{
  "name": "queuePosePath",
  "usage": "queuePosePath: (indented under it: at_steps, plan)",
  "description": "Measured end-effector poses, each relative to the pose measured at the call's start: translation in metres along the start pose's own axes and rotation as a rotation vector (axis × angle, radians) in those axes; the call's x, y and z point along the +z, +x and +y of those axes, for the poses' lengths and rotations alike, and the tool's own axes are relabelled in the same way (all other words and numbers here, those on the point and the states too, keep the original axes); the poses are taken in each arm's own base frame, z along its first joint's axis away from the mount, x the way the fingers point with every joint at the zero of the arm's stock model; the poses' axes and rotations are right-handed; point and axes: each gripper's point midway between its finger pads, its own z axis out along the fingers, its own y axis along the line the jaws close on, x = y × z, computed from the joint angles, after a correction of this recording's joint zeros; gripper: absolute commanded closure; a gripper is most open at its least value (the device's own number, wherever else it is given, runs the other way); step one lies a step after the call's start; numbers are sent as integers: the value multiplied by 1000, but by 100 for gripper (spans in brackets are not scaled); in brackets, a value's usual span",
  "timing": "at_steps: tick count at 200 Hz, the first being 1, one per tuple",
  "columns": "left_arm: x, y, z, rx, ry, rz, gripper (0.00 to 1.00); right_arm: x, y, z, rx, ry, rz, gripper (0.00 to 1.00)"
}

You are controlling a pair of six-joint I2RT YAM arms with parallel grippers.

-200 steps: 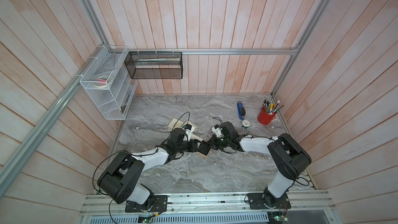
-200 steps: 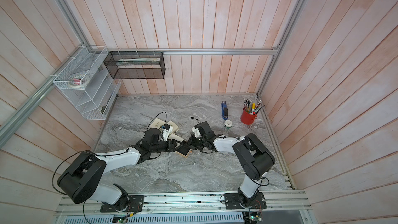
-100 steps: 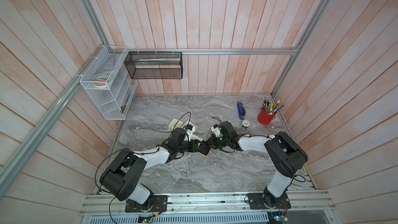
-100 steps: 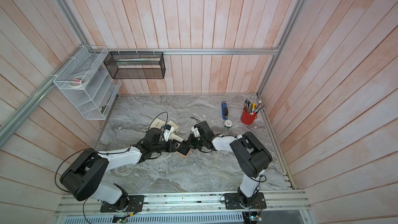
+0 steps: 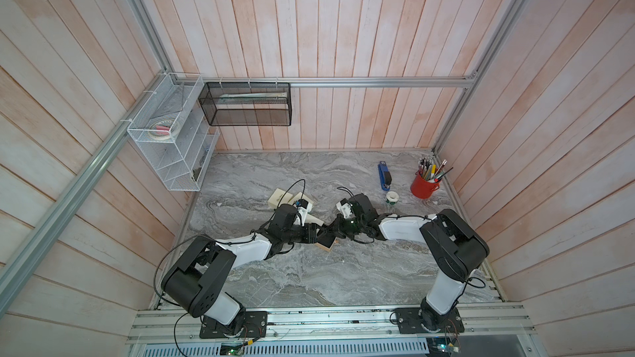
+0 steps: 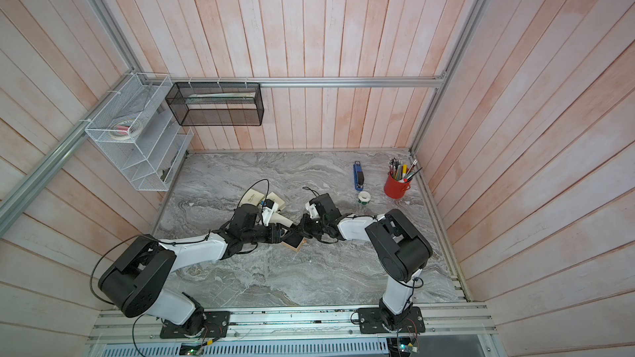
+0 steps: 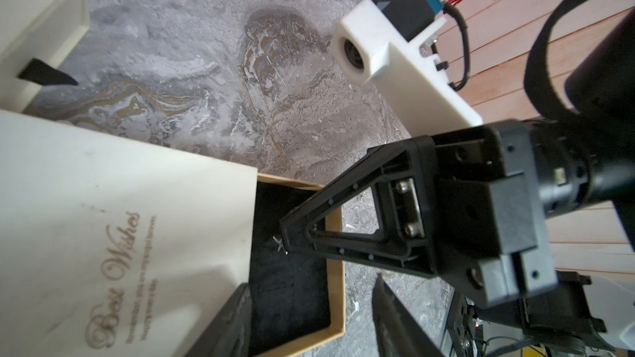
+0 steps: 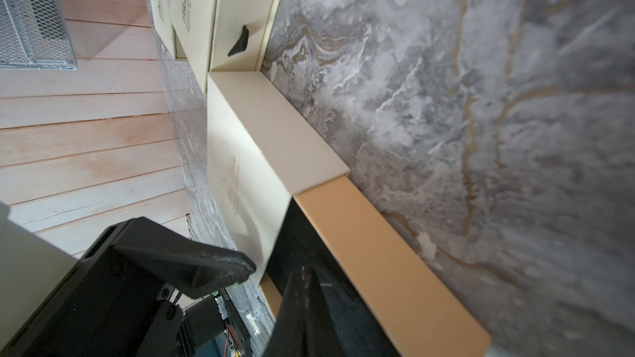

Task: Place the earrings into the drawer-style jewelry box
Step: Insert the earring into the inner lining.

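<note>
- The earring (image 7: 280, 244), a tiny silvery speck, sat pinched at the very tip of the right gripper (image 7: 284, 235). Its jaws were closed on it just above the black lining of the pulled-out drawer (image 7: 338, 297).
- It looked almost weightless, hard and slick. Let go from high up it would likely bounce or skitter, so a low release onto the soft lining seemed wisest. A fingertip pinch across its body seemed the only workable hold; its shape was too small to make out.
- The drawer stood partly out of the cream box (image 7: 120, 200), its tan walls making a shallow tray.
- The left gripper (image 7: 311, 281) hung over the drawer with its jaws parted, one finger at the mouth of the box and the other past the drawer's end wall. Nothing was clamped between them, and whether it pressed on the box could not be told.
- Two more cream boxes (image 5: 279, 197) lay just behind on the marble table (image 5: 309, 279). The table was hard and smooth, and a dropped earring would be hard to spot among its pale veins.
- Further off were a blue stapler (image 5: 385, 176), a roll of tape (image 5: 391, 197) and a red cup (image 5: 425, 187) of pens.
- A white wire rack (image 5: 168, 139) and a black mesh basket (image 5: 247, 108) hung on the wood-plank walls (image 5: 343, 29).
</note>
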Motion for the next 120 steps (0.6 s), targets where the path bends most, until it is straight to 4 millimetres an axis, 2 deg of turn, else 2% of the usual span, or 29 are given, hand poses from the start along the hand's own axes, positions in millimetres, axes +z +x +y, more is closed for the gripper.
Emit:
queuePosePath:
  at_steps: [120]
  plan:
    - [3,1,3,-3,-8,13,43,0,3,-15,3,77,2,100]
